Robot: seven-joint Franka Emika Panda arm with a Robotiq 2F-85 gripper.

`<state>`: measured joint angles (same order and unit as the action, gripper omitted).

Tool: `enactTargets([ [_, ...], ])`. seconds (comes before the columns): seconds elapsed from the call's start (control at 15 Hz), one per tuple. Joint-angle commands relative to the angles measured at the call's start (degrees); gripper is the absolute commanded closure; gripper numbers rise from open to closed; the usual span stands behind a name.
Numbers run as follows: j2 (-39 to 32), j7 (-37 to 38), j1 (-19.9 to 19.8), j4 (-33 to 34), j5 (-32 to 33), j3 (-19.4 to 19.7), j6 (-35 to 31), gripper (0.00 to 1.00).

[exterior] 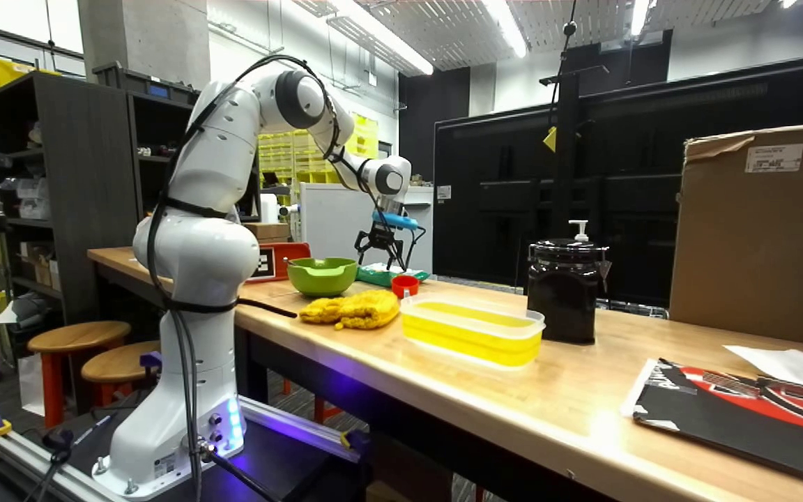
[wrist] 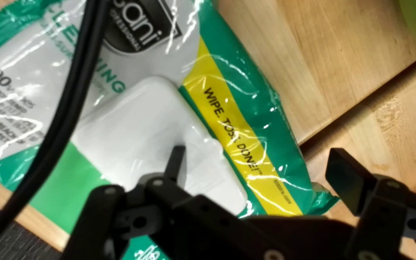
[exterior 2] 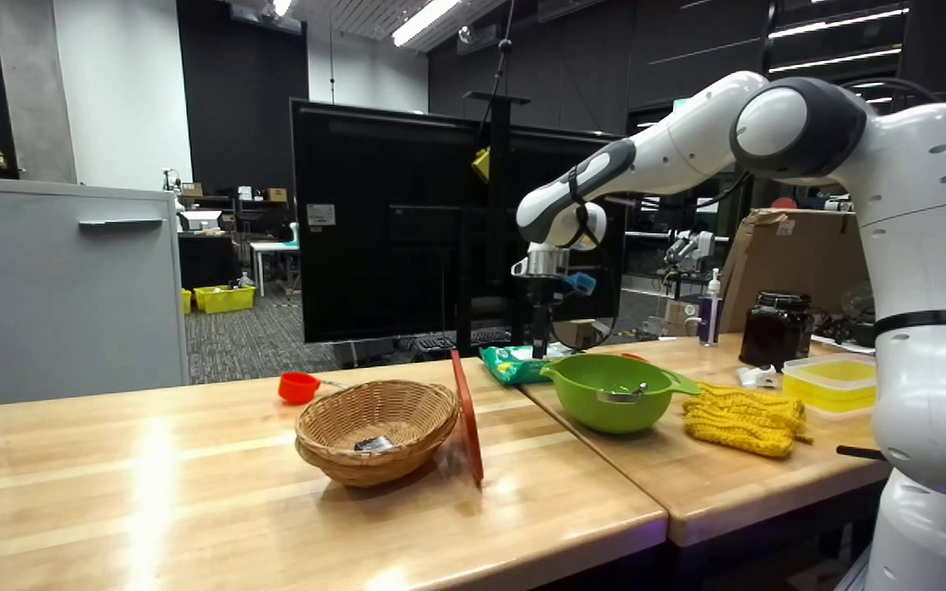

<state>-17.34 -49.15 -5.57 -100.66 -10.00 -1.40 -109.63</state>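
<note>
My gripper [wrist: 260, 169] stands open above a packet of cleaning wipes [wrist: 229, 108], green and white with a yellow stripe and a white plastic lid [wrist: 139, 133]. In the wrist view one finger [wrist: 176, 162] overlaps the lid, while the opposite finger [wrist: 345, 180] lies past the packet's edge, over bare wood. Nothing is gripped; whether a fingertip touches the packet I cannot tell. Both exterior views show the gripper [exterior: 379, 254] pointing down at the wipes packet [exterior 2: 510, 367], which lies flat on the table. Close by are a green bowl [exterior 2: 613, 402] and a small red cup [exterior: 405, 284].
A yellow knitted cloth [exterior: 356, 309], a clear container with yellow in it [exterior: 471, 331] and a dark jar [exterior: 562, 293] stand along the table. A red panel [exterior 2: 466, 419] leans upright beside a wicker basket [exterior 2: 309, 439]. Behind rises a large black screen [exterior 2: 391, 246].
</note>
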Motion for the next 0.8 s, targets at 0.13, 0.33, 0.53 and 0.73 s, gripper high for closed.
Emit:
enactTargets([
  [0.13,-0.3,-0.9,-0.3,-4.2,-3.1,-1.1,-5.1,0.0],
  [0.33,-0.1,-1.1,-0.6,-6.5,-4.9,-1.1,-6.6,0.0],
  [0.53,0.1,-1.4,-0.7,-9.0,-7.0,-1.3,-8.0,0.0],
  [0.73,-0.2,-1.1,-1.0,-6.9,-7.3,-0.9,-6.9,0.0],
])
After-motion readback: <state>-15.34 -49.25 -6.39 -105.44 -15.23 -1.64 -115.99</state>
